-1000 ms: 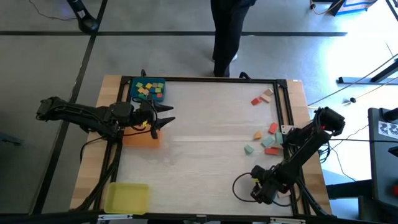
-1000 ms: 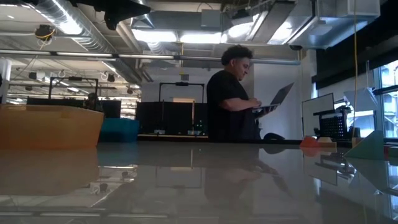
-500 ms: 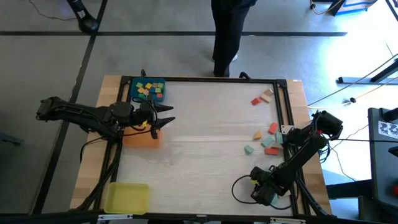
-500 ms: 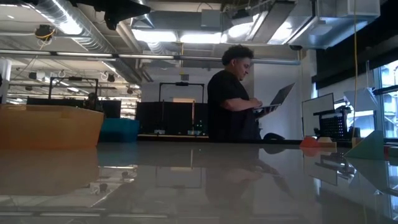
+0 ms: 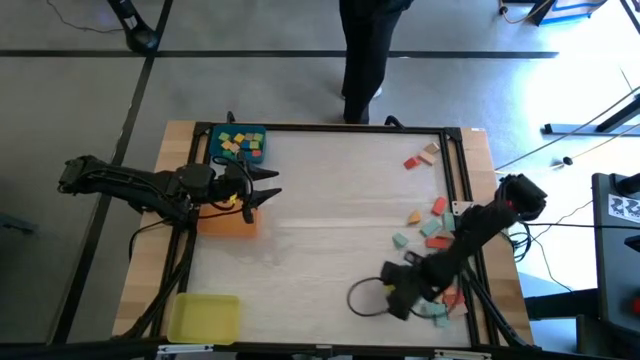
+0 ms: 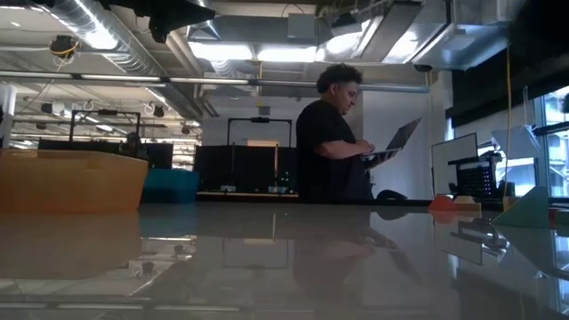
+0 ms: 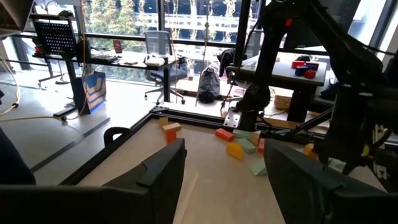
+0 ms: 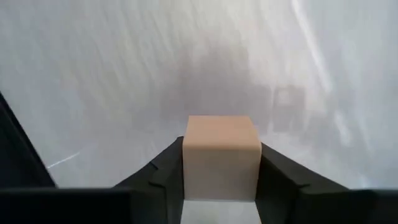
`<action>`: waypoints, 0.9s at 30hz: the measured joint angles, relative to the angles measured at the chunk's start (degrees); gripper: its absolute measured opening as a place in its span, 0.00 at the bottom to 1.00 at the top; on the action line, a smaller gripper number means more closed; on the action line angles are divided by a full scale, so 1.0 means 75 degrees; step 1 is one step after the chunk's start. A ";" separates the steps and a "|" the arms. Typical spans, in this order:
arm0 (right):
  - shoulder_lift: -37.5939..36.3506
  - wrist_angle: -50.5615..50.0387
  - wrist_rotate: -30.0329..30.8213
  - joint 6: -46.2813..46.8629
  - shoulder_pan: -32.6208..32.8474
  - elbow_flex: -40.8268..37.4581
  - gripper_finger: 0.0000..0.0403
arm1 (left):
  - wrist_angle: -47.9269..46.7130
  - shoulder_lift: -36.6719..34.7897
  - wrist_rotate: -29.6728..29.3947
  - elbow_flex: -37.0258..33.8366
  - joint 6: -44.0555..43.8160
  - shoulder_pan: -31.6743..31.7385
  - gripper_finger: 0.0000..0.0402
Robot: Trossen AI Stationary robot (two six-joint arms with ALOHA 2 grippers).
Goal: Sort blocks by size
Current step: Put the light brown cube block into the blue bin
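My right gripper (image 5: pixel 397 297) hangs near the table's front edge, right of centre, pointing down and shut on a pale tan block (image 8: pixel 221 152). Loose blocks lie at the right: an orange one (image 5: pixel 414 216), a red one (image 5: pixel 438 206), a teal one (image 5: pixel 400 240), and two more by the far right corner (image 5: pixel 412 162). The blue tray (image 5: pixel 218 133) at the far left holds several small blocks. My left gripper (image 7: pixel 224 180) stands open and level above the orange tray (image 5: pixel 228 224), touching nothing. My right gripper pinches the tan block by two opposite side faces (image 8: pixel 186 162) between its two fingers (image 8: pixel 163 175). The fingers come from above, pointing steeply down. The block sits square between them, its top face toward the camera, with the blurred tabletop beyond it.
A yellow tray (image 5: pixel 203 318) sits at the near left corner. Several blocks (image 5: pixel 447 300) lie at the near right beside my right arm, and a cable loop (image 5: pixel 362 300) lies by the gripper. A person (image 6: pixel 333 142) stands beyond the far edge. The table's middle (image 5: pixel 330 230) is bare.
My right gripper has swung along the near edge toward the table's left and rolled about its own axis, baring several blocks at the near right. The left arm has kept still.
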 joint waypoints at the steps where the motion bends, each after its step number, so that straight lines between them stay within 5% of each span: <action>1: -0.0009 0.0000 0.0139 -0.0554 -0.0228 0.0105 0.37 | -0.0008 0.0000 0.0000 0.0000 -0.0014 0.0000 0.51; 8: -0.0015 0.0078 0.1731 -0.4642 -0.1974 0.0506 0.33 | 0.0039 -0.0001 0.0000 0.0006 -0.0202 0.0000 0.51; 14: -0.0015 0.2006 0.3017 -0.7571 -0.3899 0.0506 0.35 | 0.0649 -0.0009 0.0000 0.0006 0.0075 0.0000 0.51; 19: 0.0161 0.5142 0.2022 -0.8977 -0.5422 0.0509 0.36 | 0.1164 -0.0009 0.0000 0.0006 0.0384 0.0000 0.51; 27: 0.1818 1.0487 0.0042 -0.9128 -0.7024 0.0547 0.35 | 0.1812 -0.0011 0.0000 0.0006 0.0673 0.0006 0.51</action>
